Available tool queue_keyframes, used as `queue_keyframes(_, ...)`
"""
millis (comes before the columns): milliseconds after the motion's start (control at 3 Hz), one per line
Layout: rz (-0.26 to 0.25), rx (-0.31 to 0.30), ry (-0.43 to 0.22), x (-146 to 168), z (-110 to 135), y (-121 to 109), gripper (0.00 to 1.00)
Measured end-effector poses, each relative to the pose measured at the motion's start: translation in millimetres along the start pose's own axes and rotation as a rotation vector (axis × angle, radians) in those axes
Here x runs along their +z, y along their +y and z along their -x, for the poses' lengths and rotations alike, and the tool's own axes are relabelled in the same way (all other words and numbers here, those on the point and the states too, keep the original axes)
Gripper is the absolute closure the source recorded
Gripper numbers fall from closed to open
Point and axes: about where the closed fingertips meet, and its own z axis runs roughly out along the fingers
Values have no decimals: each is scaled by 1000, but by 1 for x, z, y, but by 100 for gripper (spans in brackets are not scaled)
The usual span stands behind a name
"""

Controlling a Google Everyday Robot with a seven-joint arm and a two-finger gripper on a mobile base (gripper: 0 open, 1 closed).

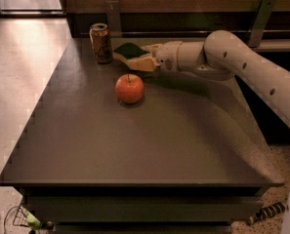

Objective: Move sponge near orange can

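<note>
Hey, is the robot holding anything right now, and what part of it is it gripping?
No: the gripper is letting go of the sponge at its end nearest the arm, fingers on either side, right beside the orange can.

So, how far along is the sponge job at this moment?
Done: the sponge is already close to the can, just right of it at the far side of the table. In hand: the pincer is letting go of the sponge. Left: finish releasing it beside the can and pull the arm away.

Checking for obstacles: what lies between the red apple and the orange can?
In the camera view, mostly bare table; the pincer, letting go of the sponge, reaches in near the orange can.
</note>
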Motion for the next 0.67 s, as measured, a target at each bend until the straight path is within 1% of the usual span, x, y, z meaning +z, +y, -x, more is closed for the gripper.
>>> queue_keyframes(333, 4, 0, 0, 2, 0, 1, 5)
queue_keyframes(667, 6, 0, 0, 4, 0, 2, 0)
